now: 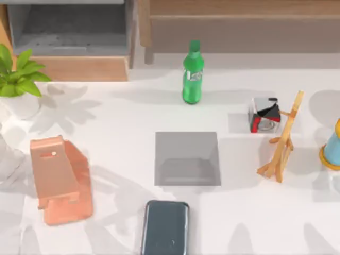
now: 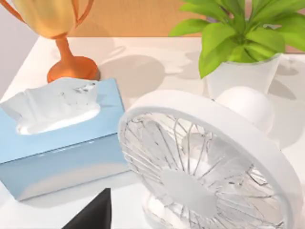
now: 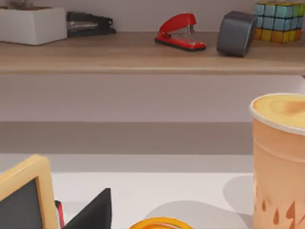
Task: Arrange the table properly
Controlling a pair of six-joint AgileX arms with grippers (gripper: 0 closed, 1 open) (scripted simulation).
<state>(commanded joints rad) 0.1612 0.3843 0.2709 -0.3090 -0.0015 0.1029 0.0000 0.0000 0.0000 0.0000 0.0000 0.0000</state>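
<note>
The white table (image 1: 117, 114) carries a dark phone (image 1: 165, 227) lying flat at the front middle. An orange phone stand (image 1: 61, 178) stands at the left and a grey square mat (image 1: 187, 158) lies in the centre. Behind the mat is an upright green bottle (image 1: 193, 73). A red, black and white cube (image 1: 264, 115) and a wooden easel (image 1: 283, 139) are at the right. A dark part of my left gripper (image 2: 93, 214) sits low in the left wrist view, near a blue tissue box (image 2: 57, 138) and a white fan (image 2: 205, 162). A dark part of my right gripper (image 3: 95, 212) is near an orange cup (image 3: 281, 157).
Wooden furniture with a grey recess (image 1: 69, 32) lines the back. A potted plant (image 1: 18, 74) is at the far left and a blue and yellow object (image 1: 333, 146) at the right edge. A shelf (image 3: 119, 55) holds a red stapler (image 3: 178, 31) and a colour cube (image 3: 280, 20).
</note>
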